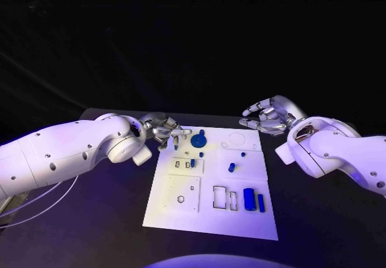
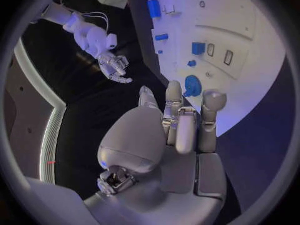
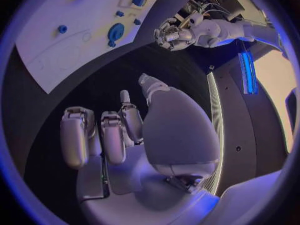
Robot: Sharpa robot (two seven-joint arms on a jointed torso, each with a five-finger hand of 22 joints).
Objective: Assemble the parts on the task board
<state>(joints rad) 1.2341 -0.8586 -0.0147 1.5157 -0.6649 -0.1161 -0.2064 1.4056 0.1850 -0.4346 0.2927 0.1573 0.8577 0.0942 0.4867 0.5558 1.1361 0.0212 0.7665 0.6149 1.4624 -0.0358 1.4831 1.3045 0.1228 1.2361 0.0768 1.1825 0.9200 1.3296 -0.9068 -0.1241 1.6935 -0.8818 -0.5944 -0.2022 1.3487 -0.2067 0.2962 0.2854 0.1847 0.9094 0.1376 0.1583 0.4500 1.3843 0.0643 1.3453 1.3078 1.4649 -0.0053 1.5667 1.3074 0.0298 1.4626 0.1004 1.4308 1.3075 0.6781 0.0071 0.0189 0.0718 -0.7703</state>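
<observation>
1. A black table under dark drapes carries the white task board.
2. Blue parts lie scattered across it, unassembled.
3. The left hand hovers by its far corner, fingers loosely curled, empty; the right hand waits beyond, spread and empty.

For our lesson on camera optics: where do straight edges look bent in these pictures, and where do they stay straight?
Head view: the task board keeps straight edges. Left wrist view: the board's edge curves round the left hand. Right wrist view: the board's edge bows too, near the circle's rim.
</observation>
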